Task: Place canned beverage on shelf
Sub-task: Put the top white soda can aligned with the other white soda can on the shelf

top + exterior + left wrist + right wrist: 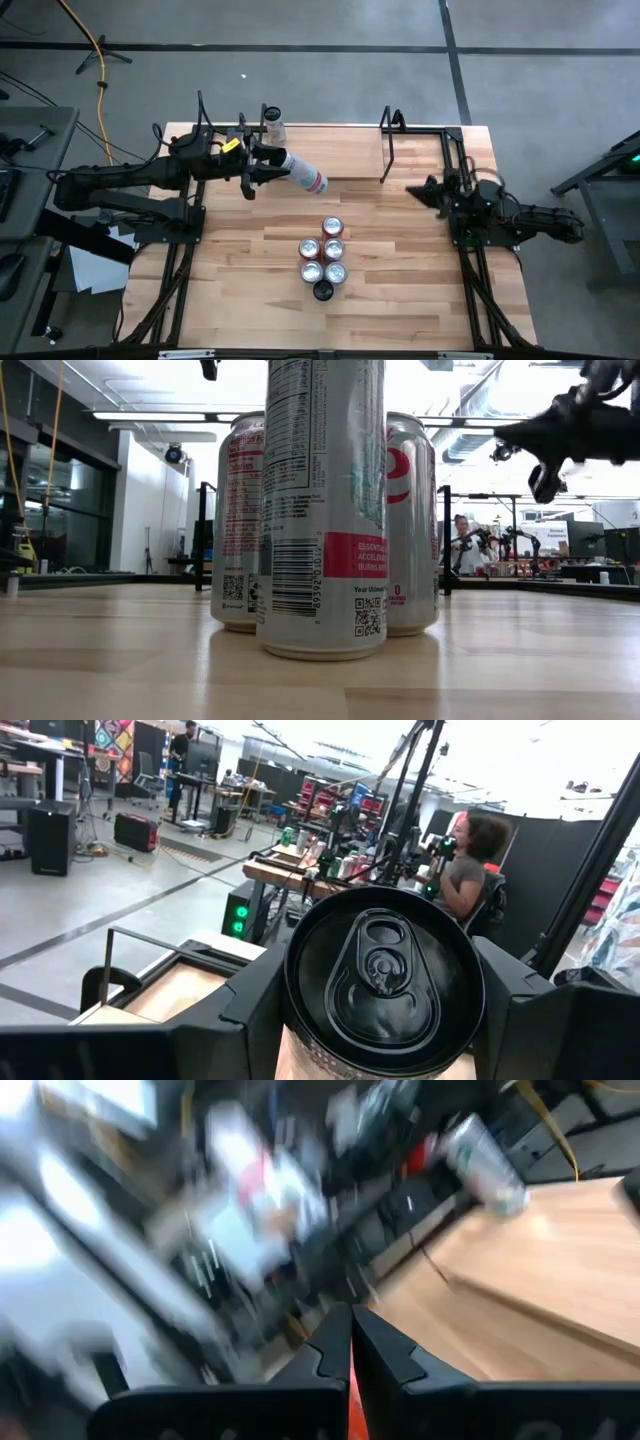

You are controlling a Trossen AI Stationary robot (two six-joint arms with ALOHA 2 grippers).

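We observe the left tool [262, 168] pinching a cylindrical silver can [303, 172] with a pink band, tilted on its side, its black pull-tab lid [384, 982] facing the wrist camera between the matte dark fingers [250, 1005]. Beyond that tool stands the shelf [340, 152], a pale wooden plank with thin black rod uprights, bearing one upright can [273, 124]. Nearer the table's front edge than the tool, six cans [326, 257] cluster upright on the light, grained wood table [400, 270]. The right tool [421, 192] hangs well apart to the side, fingers pressed together. Behind lies a grey concrete floor [300, 60]; a seated person [470, 870] works at a far bench.
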